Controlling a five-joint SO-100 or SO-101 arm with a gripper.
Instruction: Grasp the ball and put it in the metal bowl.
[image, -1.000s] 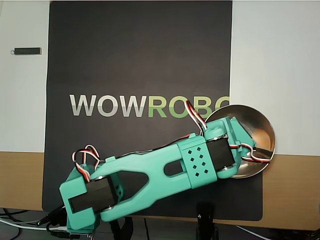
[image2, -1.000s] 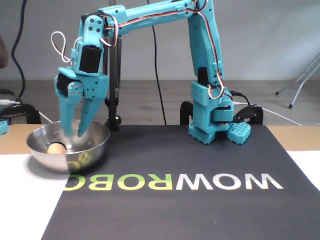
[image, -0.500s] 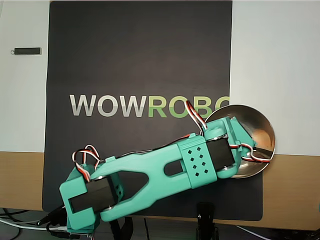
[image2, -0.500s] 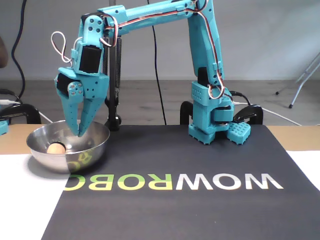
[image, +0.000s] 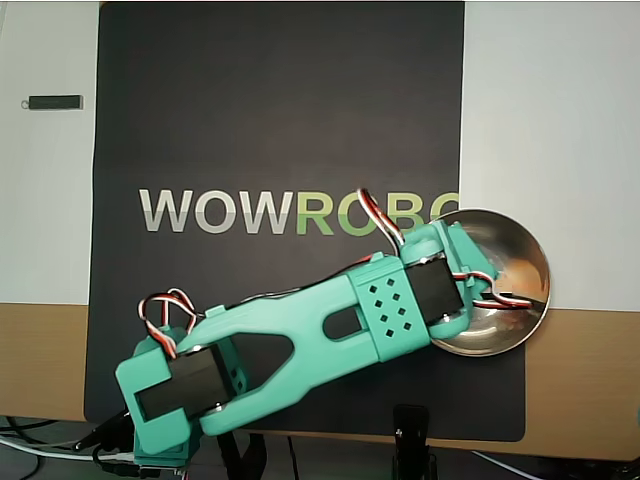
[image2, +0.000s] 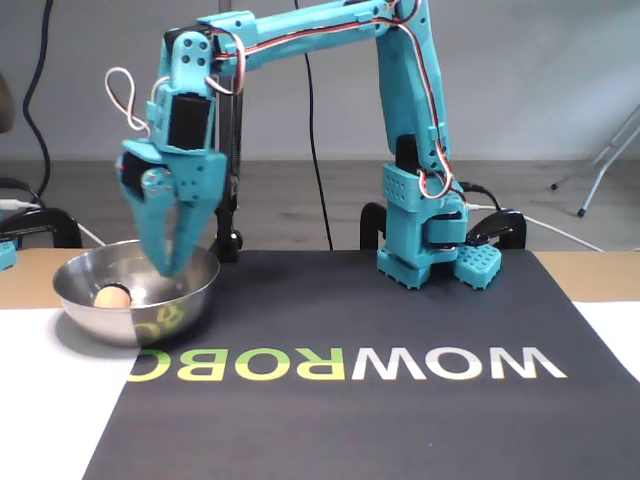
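Since a second ago the gripper (image2: 170, 268) has closed up. Back then its two fingers stood apart like a V down inside the metal bowl (image2: 200, 290). Now they are pinched together with nothing between them, and the tips hang just over the bowl's right side in the fixed view. The arm has also swung a bit, so more of the shiny bowl bottom shows in the overhead view.

The ball (image2: 112, 296) has not moved. It sits on the bottom of the bowl, on the left part in the fixed view, and nothing is touching it. It rests there because the bowl's sides slope down and keep it from rolling out. In the overhead view the arm hides it, so only the metal bowl (image: 530, 262) can be seen there.

I think the job is done. The fingers are shut and empty because the ball has been let go, and the arm looks ready to pull away from the bowl.

The bowl stands on the edge of the dark mat (image2: 400, 420).
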